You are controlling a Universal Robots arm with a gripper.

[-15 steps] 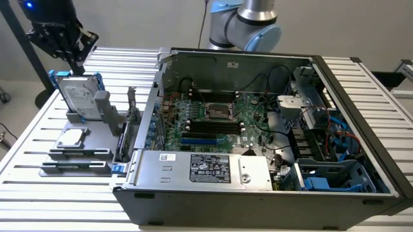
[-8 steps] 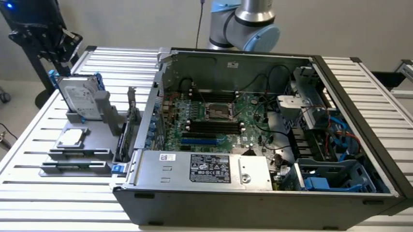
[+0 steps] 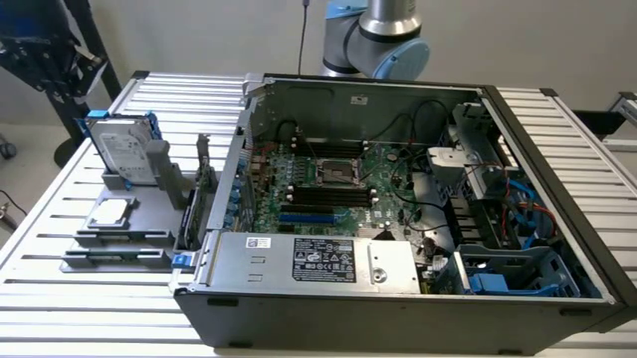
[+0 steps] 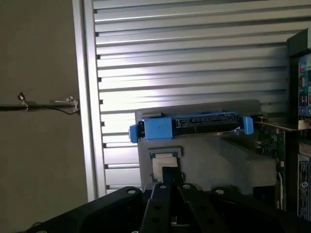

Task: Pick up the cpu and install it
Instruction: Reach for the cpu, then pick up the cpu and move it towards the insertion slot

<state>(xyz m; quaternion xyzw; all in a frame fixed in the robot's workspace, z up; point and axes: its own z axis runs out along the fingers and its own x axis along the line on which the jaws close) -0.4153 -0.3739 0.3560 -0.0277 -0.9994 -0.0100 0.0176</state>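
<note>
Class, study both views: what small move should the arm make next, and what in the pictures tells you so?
Probably ease the gripper down toward the cpu. The chip lies flat on the grey holder beside the computer case, not held, and in the wrist view it sits just beyond the gripper. The socket seems empty.

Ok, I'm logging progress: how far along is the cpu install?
Nothing looks done: the cpu lies on the grey holder outside the case, ungripped. In hand: the gripper points toward it. Left: pickup, and seating in the motherboard socket.
</note>
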